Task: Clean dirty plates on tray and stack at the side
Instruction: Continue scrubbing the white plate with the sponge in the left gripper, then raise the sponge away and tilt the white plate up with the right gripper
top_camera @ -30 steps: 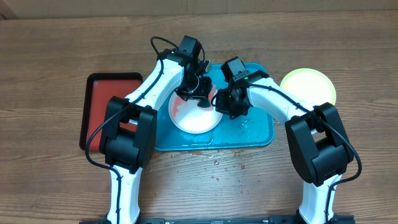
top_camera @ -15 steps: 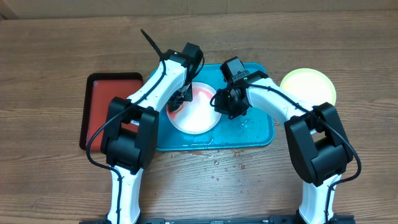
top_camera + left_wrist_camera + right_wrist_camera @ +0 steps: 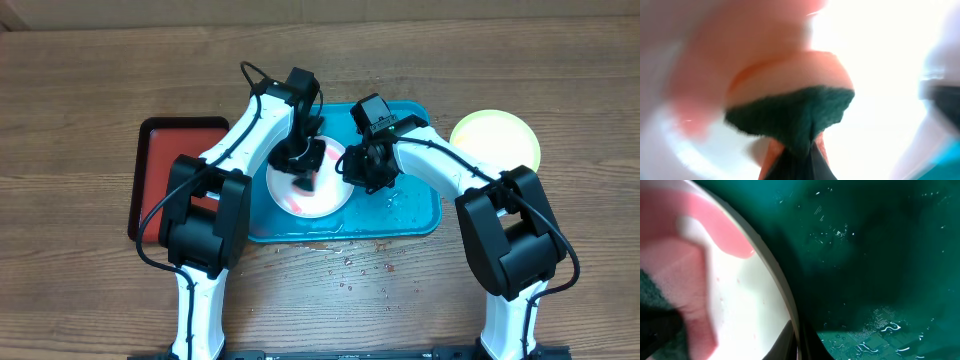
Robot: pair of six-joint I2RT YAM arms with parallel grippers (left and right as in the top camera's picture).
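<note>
Scrubbing is judged to be the step in hand. The left pincer [image 3: 300, 163] is closed tight on a sponge [image 3: 790, 112], peach foam with a dark green scouring face, and presses it onto the white plate [image 3: 330, 195]. The plate lies in the blue tray [image 3: 415, 212], left of the tray's centre. The right pincer [image 3: 353, 166] is closed narrow on the plate's right rim, which passes between its fingertips in the right wrist view, and so braces the plate. A red-pink smear [image 3: 725, 235] shows on the plate floor close to that rim, and another, seen from overhead, towards the plate's lower left. To do the step well, in my judgement, the rim clamp should be held firm so the plate cannot spin or slide on the wet tray. The green face should go over the smears in overlapping passes under moderate load, since heavy pressure near the edge could tip the plate against the clamp. Each sweep should stop short of the right fingers, as the two arms stand close together. Water film [image 3: 880, 327] on the tray and droplets [image 3: 365, 265] on the surface [image 3: 100, 80] suggest slippery footing. The yellow-green plate [image 3: 495, 140] rests on the surface just right of the tray, looks free of smears, and marks the likely stacking place. A red tray [image 3: 165, 165] sits just left of the blue tray. The pale blue plate cannot be made out.
</note>
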